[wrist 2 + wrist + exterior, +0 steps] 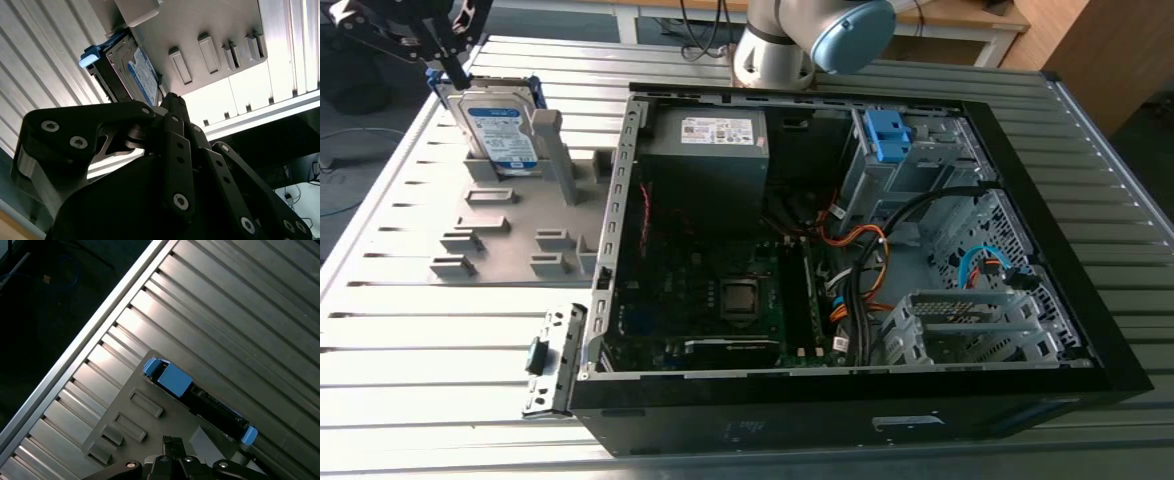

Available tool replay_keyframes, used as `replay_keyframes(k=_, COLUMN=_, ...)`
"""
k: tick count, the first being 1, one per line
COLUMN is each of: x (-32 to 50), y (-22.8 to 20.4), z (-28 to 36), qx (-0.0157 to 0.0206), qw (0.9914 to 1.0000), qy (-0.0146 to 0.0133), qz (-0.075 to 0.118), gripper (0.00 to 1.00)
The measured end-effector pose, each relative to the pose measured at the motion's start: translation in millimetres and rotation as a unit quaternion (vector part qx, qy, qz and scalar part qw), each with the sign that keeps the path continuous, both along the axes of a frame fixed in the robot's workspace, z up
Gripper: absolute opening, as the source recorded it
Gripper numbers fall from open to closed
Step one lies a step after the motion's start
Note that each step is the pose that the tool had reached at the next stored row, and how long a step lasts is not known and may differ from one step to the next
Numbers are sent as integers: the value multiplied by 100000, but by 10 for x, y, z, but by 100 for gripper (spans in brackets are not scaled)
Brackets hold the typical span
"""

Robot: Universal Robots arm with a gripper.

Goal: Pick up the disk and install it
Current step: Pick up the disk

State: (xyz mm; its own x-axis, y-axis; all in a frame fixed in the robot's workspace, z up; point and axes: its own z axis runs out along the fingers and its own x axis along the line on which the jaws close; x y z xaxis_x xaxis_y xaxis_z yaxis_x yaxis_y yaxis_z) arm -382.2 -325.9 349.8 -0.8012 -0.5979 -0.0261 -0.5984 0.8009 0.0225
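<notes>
The disk (498,125) stands on edge in a grey slotted holder (494,235) at the exterior view's far left, its white-and-blue label facing out and a blue caddy around it. My black gripper (452,74) hangs right at the disk's upper far corner, either touching it or just above it. In the second wrist view the disk (134,70) sits just beyond the gripper's dark linkage (165,107). The first wrist view looks down on the disk's (200,399) top edge with blue caddy ends, still seated in the holder (125,412).
An open black computer case (1121,350) lies on the ribbed metal table (440,330) at the exterior view's right. Inside are a grey power-supply box (707,150), a motherboard, cables and a bare blue bracket (887,135) in a drive bay. The arm's base (787,45) stands behind the case.
</notes>
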Motion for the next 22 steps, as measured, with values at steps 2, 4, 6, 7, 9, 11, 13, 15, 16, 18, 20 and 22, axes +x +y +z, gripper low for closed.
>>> replay_keyframes(k=2, x=0, y=0, z=0, qx=1, qw=100000, qy=1, qz=218, gripper=11)
replay_keyframes(k=4, x=0, y=0, z=0, qx=1, qw=99999, qy=1, qz=438, gripper=11)
replay_keyframes(k=6, x=0, y=0, z=0, qx=0, qw=99998, qy=0, qz=667, gripper=11)
replay_keyframes(k=7, x=0, y=0, z=0, qx=1, qw=99997, qy=1, qz=780, gripper=11)
replay_keyframes(k=9, x=0, y=0, z=0, qx=1, qw=99995, qy=-1, qz=1002, gripper=11)
replay_keyframes(k=11, x=0, y=0, z=0, qx=2, qw=99993, qy=-2, qz=1224, gripper=11)
replay_keyframes(k=13, x=0, y=0, z=0, qx=1, qw=99989, qy=1, qz=1451, gripper=11)
replay_keyframes(k=15, x=0, y=0, z=0, qx=3, qw=99986, qy=-1, qz=1674, gripper=11)
replay_keyframes(k=16, x=0, y=0, z=0, qx=0, qw=99984, qy=1, qz=1786, gripper=11)
replay_keyframes(k=18, x=0, y=0, z=0, qx=1, qw=99980, qy=-1, qz=2008, gripper=11)
replay_keyframes(k=20, x=0, y=0, z=0, qx=2, qw=99975, qy=0, qz=2239, gripper=11)
replay_keyframes(k=22, x=0, y=0, z=0, qx=1, qw=99970, qy=-1, qz=2453, gripper=11)
